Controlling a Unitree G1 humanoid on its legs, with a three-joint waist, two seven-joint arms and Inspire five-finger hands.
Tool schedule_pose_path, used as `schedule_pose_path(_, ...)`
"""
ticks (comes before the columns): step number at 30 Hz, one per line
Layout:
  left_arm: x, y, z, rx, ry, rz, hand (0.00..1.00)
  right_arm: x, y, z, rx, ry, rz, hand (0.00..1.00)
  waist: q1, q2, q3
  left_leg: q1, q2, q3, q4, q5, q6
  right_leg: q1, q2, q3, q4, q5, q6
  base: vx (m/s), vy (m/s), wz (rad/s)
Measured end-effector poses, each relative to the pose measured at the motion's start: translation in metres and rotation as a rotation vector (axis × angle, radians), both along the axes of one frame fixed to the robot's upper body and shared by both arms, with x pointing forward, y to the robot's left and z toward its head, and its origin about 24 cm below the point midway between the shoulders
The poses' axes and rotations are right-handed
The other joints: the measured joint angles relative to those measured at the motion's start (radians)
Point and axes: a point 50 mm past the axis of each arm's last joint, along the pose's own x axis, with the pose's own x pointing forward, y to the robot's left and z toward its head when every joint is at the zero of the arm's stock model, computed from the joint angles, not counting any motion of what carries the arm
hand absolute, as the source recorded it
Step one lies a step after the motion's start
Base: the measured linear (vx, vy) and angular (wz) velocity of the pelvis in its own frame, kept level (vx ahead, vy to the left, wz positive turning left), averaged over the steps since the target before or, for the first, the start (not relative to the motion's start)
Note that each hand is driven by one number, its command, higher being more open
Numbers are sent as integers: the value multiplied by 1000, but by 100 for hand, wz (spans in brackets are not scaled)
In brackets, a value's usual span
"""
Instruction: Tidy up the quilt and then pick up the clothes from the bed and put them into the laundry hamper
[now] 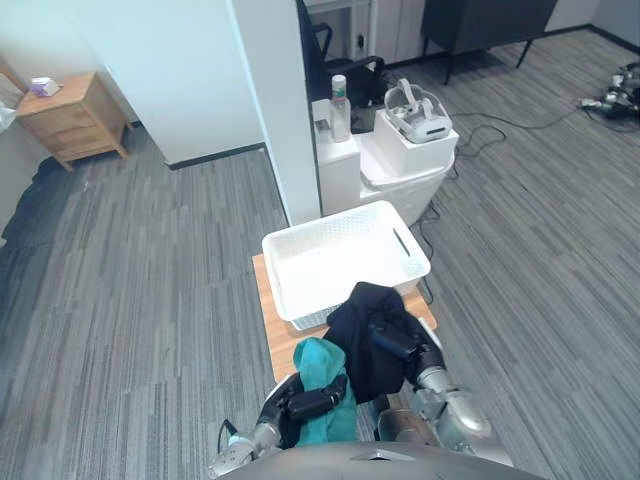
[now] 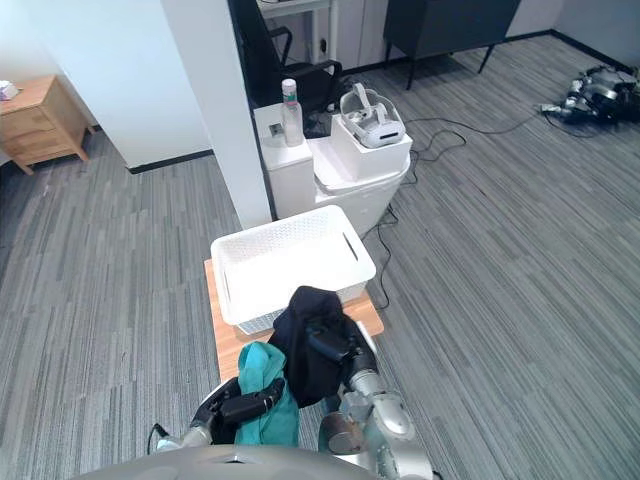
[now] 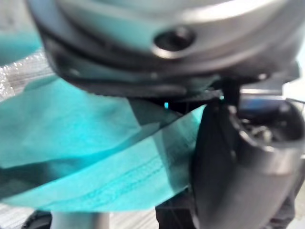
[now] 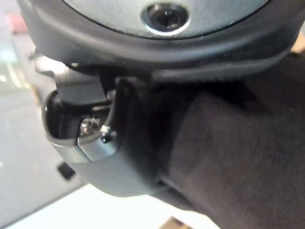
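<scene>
A white perforated laundry hamper (image 1: 345,258) stands on a low wooden stand (image 1: 277,341) right in front of me. My right hand (image 1: 392,340) is shut on a black garment (image 1: 362,338), held up at the hamper's near rim. The black cloth (image 4: 238,143) drapes past that hand's thumb (image 4: 109,152). My left hand (image 1: 312,402) is shut on a teal garment (image 1: 322,385), lower and nearer to me, over the stand's front edge. Teal cloth (image 3: 95,157) lies across that hand's palm.
Behind the hamper are a white pillar (image 1: 275,100) and a white cabinet (image 1: 385,175) bearing a bottle (image 1: 340,107) and a white headset (image 1: 418,115). A wooden nightstand (image 1: 72,117) stands far left. Grey striped carpet (image 1: 540,250) spreads on both sides.
</scene>
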Motion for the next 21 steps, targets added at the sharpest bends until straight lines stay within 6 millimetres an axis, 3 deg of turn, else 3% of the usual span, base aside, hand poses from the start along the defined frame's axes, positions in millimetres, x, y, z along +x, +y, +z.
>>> schedule_pose_path(3, 4, 2, 2, -6, -17, -22, 0, 6, -7, 8, -11, -38, -43, 0, -8, -32, 6, 12, 8, 11, -39, -1, -1, 22, 9, -3, -65, 43, -1, -87, 4, -2)
schedule_pose_path(6, 6, 2, 2, -10, -15, -44, 0, 10, -14, 13, -24, -61, -102, 0, -8, -48, 5, 12, 13, 35, -58, -22, -12, 27, 12, 1, -101, 79, 0, -113, -4, -6)
schedule_pose_path(10, 3, 7, 0, 5, -1, -48, 0, 11, -20, 16, -77, -71, -155, 0, -16, -45, 5, 10, 14, 50, -44, -41, -20, 27, 12, 5, -101, 84, 0, -59, -9, -10)
schedule_pose_path(13, 3, 6, 1, 4, -2, -46, 0, 13, -51, 33, -154, -138, -266, 0, -12, -34, -1, 7, 15, 59, -45, -41, -20, 20, 12, 6, -100, 89, -7, 2, -9, -5)
schedule_pose_path(15, 5, 6, 2, 5, -10, -42, 0, 16, -80, 64, -248, -255, -331, 0, -10, -32, -2, -6, 18, 62, -25, -44, -13, 17, 13, 3, -101, 89, -6, 0, 0, 0)
schedule_pose_path(17, 7, 6, 4, 6, -16, -35, 0, 20, -94, 94, -327, -369, -322, 0, -9, -34, -2, -12, 20, 65, -7, -53, -12, 17, 13, 3, -101, 90, -4, 19, 8, -3)
schedule_pose_path(21, 11, 12, 4, 27, -11, -6, 0, 43, -90, 156, -454, -628, -144, 0, -7, -54, -13, -26, 22, 62, 21, -66, -8, 16, 10, -1, -101, 97, 5, -2, 0, 1)
